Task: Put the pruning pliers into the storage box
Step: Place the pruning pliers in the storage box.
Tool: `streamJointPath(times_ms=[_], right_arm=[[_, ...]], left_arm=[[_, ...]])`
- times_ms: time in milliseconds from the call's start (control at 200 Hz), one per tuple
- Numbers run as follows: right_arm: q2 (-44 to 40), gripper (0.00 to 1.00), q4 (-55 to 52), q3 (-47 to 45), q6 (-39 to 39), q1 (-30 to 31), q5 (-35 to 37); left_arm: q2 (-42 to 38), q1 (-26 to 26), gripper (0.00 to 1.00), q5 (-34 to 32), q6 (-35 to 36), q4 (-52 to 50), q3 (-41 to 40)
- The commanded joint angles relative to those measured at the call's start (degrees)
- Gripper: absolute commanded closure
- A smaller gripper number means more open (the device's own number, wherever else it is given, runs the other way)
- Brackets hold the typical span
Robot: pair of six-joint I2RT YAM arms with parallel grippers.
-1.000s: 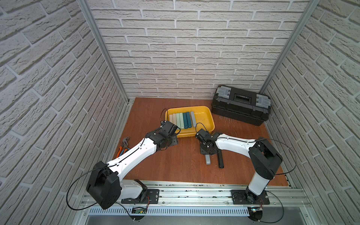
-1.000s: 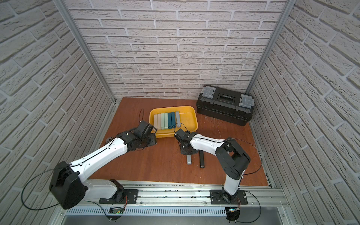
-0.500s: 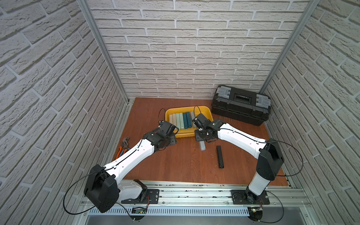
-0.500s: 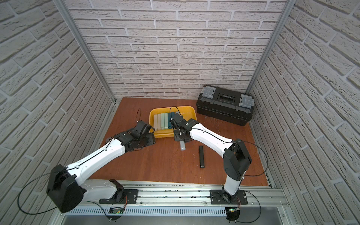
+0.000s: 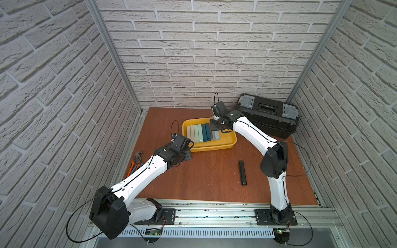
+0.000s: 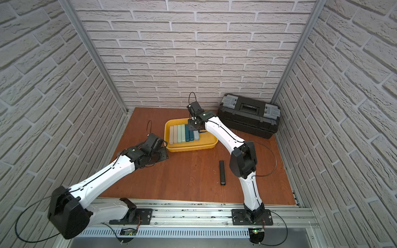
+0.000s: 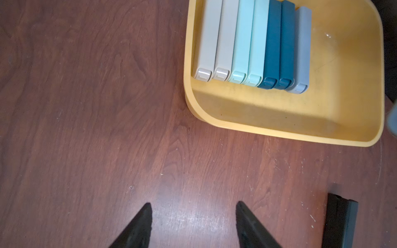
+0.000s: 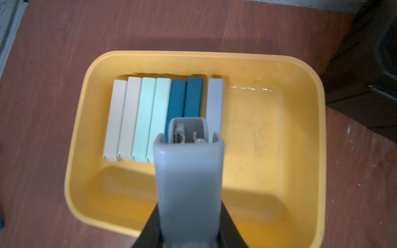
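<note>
Pinching grey bar (image 8: 189,171) by 1 end in right end effector (image 8: 189,232), with left end effector (image 7: 193,225) spread; likely light, stiff, slick.

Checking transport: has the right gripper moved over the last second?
Yes. The right gripper, shut on a grey bar, went from beside the black bar toward the back wall; it is now over the yellow tray.

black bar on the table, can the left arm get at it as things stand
Probably yes. The black bar lies alone on the table, and the left gripper hangs open and empty near the yellow tray, with nothing between them. The bar also shows close by in the left wrist view.
</note>
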Motion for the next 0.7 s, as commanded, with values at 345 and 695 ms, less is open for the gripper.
streamJointPath(times_ms=[345,695], right_arm=[[12.23,0.78,0.14,12.03,-4.11,-5.17,0.62],[18.74,0.77,2.00,14.72,-5.52,-8.15,-0.93]], left_arm=[[4.03,2.21,0.38,0.67,-0.12,0.63,0.50],[10.15,2.82,0.38,2.05,0.87,0.17,5.54]])
